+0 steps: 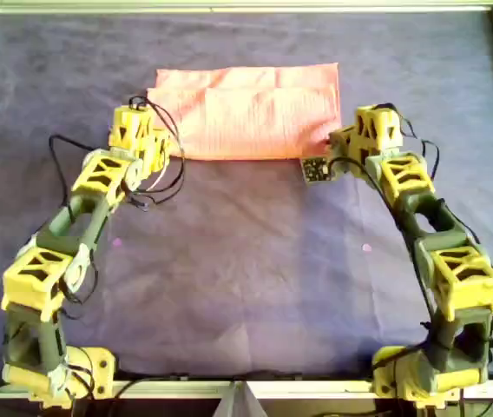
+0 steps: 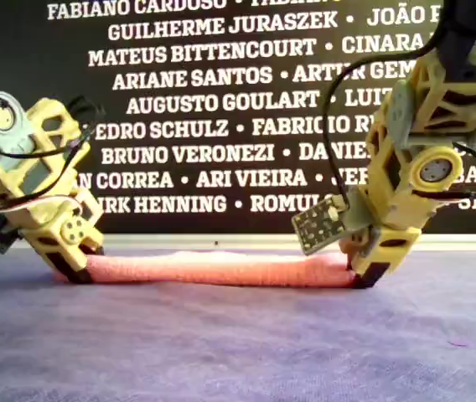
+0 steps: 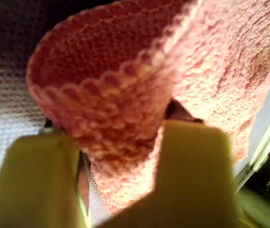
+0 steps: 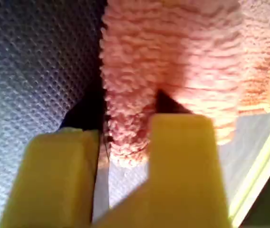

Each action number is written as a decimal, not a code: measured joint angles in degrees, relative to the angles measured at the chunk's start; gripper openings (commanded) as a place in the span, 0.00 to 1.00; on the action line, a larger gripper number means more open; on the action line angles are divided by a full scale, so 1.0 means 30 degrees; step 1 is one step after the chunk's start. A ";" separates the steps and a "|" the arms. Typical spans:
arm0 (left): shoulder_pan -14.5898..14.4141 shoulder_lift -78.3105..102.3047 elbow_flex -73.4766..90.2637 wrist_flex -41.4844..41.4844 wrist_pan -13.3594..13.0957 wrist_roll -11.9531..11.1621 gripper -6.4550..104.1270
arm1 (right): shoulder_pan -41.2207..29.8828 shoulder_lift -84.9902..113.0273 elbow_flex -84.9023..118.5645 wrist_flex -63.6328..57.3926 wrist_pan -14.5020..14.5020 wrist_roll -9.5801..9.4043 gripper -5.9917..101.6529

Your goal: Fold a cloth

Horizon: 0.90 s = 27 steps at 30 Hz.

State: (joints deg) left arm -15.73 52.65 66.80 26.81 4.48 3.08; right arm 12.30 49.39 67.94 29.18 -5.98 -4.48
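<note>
Two yellow grippers are what you have on the salmon-pink textured cloth [image 1: 251, 113], one at each end of its near folded edge. That cloth lies folded into a wide band on the large dark purple-blue sheet [image 1: 255, 261], towards the far side of the sheet in the overhead view, with the upper layer set slightly short of the lower one along the far edge. Your left gripper [image 3: 120, 156] has its two yellow fingers [image 3: 194, 175] pressed together on a bunched fold of the cloth; in the overhead view this is the cloth's left end, where the left arm [image 1: 82, 217] reaches. Your right gripper [image 4: 125, 142] pinches the pink fabric the same way at the cloth's right end in the overhead view, at the tip of the right arm [image 1: 420, 217]. From the exterior view, both gripper tips sit low at the sheet and the cloth runs between them as a low pink roll [image 2: 221, 270].
</note>
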 measured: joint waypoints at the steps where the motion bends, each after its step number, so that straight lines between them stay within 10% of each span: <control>1: 0.0000 0.0000 0.0000 0.0000 0.0000 0.0000 0.30 | 0.0000 -0.0029 0.0000 -0.0205 -0.0029 0.0000 0.10; 7: -0.0029 0.0000 0.0000 0.0000 0.0000 -0.0117 0.04 | -0.0146 -0.0674 -0.0029 -0.2051 0.0000 0.0000 0.04; 27: -0.0674 0.5918 0.5713 0.0000 0.0205 -0.0117 0.05 | -0.0850 0.5303 0.4717 0.0996 -0.0176 0.0117 0.04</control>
State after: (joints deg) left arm -17.75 70.40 83.94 26.81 5.10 2.72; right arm 9.76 65.30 82.09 32.17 -6.50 -4.13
